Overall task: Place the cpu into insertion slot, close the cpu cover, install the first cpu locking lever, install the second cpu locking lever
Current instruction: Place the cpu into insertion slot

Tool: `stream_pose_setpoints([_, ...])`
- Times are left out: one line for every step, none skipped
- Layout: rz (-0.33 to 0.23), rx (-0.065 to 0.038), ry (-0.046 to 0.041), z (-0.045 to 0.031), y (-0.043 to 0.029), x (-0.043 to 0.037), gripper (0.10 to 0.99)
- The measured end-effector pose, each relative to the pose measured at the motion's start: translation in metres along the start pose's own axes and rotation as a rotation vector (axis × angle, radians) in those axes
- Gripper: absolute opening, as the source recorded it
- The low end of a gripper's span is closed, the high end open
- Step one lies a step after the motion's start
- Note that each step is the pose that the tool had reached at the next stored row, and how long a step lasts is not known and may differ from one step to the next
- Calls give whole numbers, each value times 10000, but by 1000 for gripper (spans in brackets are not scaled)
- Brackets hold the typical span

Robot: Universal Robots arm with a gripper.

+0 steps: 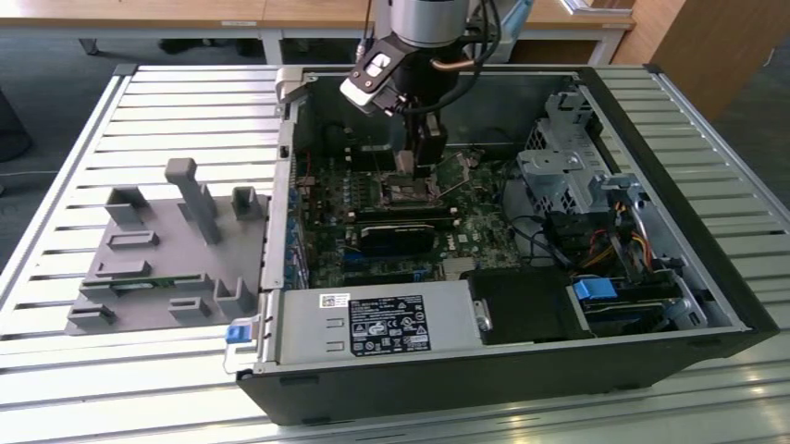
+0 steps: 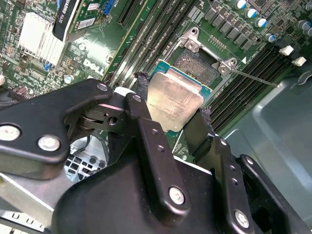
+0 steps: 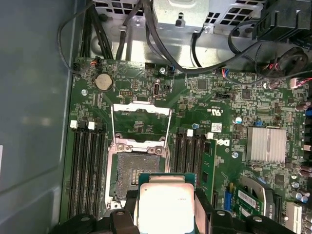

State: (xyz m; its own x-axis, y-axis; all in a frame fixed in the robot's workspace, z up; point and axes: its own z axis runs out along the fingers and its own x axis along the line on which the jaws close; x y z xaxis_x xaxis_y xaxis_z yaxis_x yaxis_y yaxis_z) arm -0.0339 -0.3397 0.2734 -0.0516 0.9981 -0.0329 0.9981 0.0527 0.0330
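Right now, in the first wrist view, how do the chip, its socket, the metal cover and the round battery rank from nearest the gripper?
1. cpu, held in the gripper.
2. insertion slot, empty, just beyond the chip.
3. cpu cover, flipped open behind the slot.
4. coin battery, past the cover, near the board's edge.

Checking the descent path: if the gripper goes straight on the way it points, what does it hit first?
Likely the square black-rimmed socket in the green board; the silver-topped square chip held in the gripper would touch first. It looks offset toward one socket edge, depth unclear.
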Motion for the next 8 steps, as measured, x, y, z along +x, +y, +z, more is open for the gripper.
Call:
stream_pose_setpoints([1,0,-1,10,0,4,541])
stream_pose_setpoints([1,1,-2,19,0,12,541])
stream_pose_setpoints([0,0,-1,30,0,20,541])
stream_pose_setpoints([0,0,-1,38,0,27,541])
stream_pose_setpoints([0,1,-3,46,1,37,541])
stream_pose_setpoints([0,0,-2,54,1,47,541])
stream_pose_setpoints([2,1,-4,59,2,56,541])
stream_pose_setpoints([16,1,-8,64,3,67,541])
